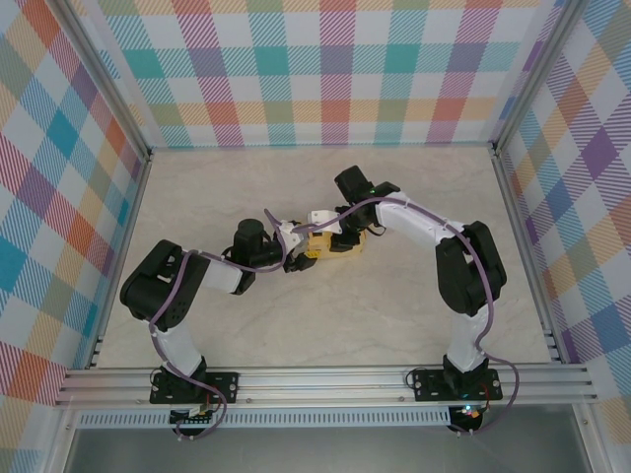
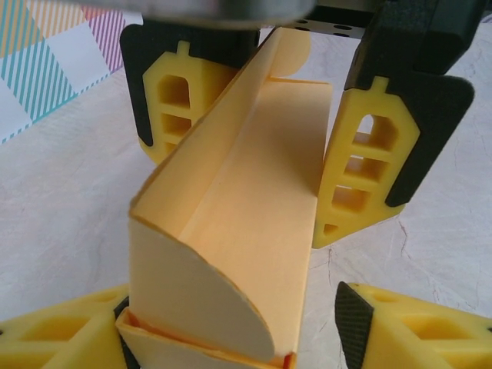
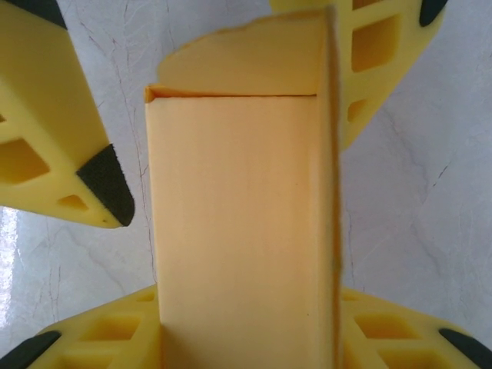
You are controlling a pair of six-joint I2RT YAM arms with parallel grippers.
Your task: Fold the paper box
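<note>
**Above the table (image 1: 444, 187): paper box (image 1: 325, 244) between two claws**

Top external: the partly folded yellow-orange paper box is held up above mid-table. The left claw (image 1: 293, 258) is at its left end and the right claw (image 1: 343, 238) at its right end.

Left wrist: one long wall stands raised, with a rounded flap (image 2: 192, 292) at the near end. The left claw (image 2: 231, 307) has its jaws apart, clear of the card.

Right wrist: the right claw (image 3: 246, 307) is clamped on the box's sides.

Left arm (image 1: 219, 274) and right arm (image 1: 419, 222): white links joined by bulky black joint housings. Purple cables (image 1: 434, 219) are run along both. Black base plates (image 1: 197, 384) are noted. Gripper fingers (image 2: 336, 219): yellow, pierced with rectangular cut-outs, backed in black; textured black pads (image 3: 104, 184) at tips.
</note>
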